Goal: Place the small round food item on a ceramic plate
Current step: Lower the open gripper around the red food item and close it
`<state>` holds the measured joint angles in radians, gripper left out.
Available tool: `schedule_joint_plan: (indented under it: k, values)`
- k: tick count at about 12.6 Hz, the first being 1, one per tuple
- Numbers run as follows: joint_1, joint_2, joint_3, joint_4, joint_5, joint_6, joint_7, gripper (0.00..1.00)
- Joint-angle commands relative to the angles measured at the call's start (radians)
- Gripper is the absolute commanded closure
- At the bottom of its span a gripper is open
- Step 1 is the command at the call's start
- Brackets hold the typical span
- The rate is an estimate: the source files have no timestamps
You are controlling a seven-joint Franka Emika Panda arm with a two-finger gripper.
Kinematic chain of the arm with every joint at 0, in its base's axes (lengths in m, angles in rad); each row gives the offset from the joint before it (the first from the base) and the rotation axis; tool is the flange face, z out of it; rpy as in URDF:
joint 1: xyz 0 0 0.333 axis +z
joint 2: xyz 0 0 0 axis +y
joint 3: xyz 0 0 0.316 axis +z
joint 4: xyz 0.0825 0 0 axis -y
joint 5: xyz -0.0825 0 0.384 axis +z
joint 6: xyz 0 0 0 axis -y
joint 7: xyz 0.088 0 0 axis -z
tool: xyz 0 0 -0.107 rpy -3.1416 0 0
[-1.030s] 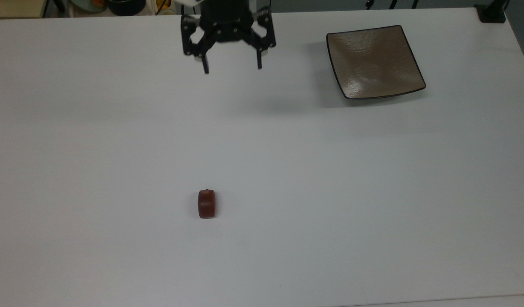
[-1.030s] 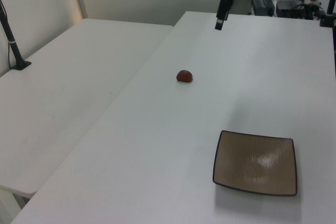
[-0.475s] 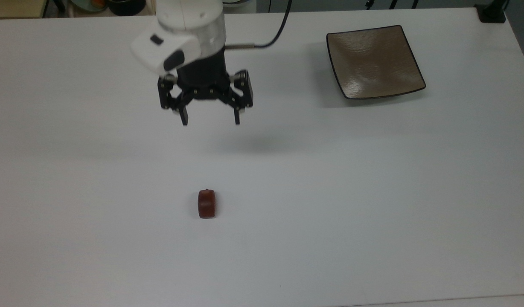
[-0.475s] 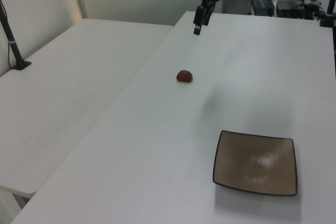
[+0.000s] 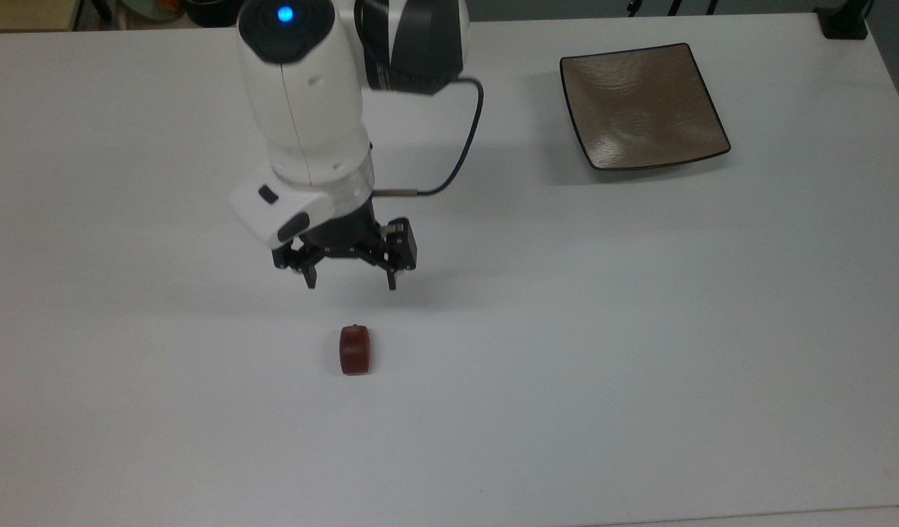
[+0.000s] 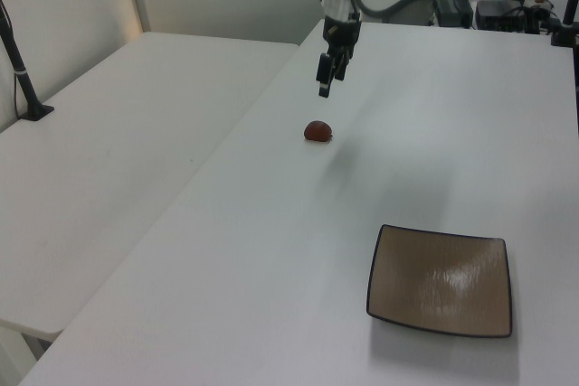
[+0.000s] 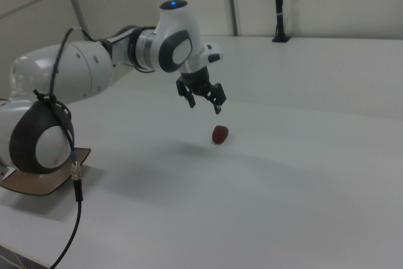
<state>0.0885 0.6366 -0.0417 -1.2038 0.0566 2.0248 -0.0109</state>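
Observation:
The small round food item [image 5: 355, 350] [image 6: 317, 131] [image 7: 220, 134] is a glossy reddish-brown lump lying on the white table. My gripper [image 5: 351, 282] [image 6: 323, 89] [image 7: 206, 106] hangs open above the table, just short of the lump toward the top view's upper edge, with nothing between its fingers. The ceramic plate [image 5: 642, 105] [image 6: 441, 279], a square taupe-brown dish with a dark rim, sits bare at the top view's upper right, far from both. In the right view the plate [image 7: 38, 184] shows at the lower left, partly behind the arm's base.
A dark cable [image 5: 460, 143] loops from the arm's wrist over the table. A black post base [image 5: 843, 22] stands at the top view's upper right corner. A second white table [image 6: 109, 178] adjoins on the left view's left.
The arm has swung from the table's far edge toward the food item, lowering as it came. The gripper stayed open. The food item and plate have not moved.

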Motion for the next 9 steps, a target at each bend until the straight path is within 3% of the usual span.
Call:
schedule_joint_plan:
  k: [1, 9]
  values:
    - [0.0, 0.066, -0.007, 0.033, 0.003, 0.09, 0.012, 0.0]
    - [0.0, 0.115, -0.004, 0.003, 0.003, 0.216, 0.006, 0.0]
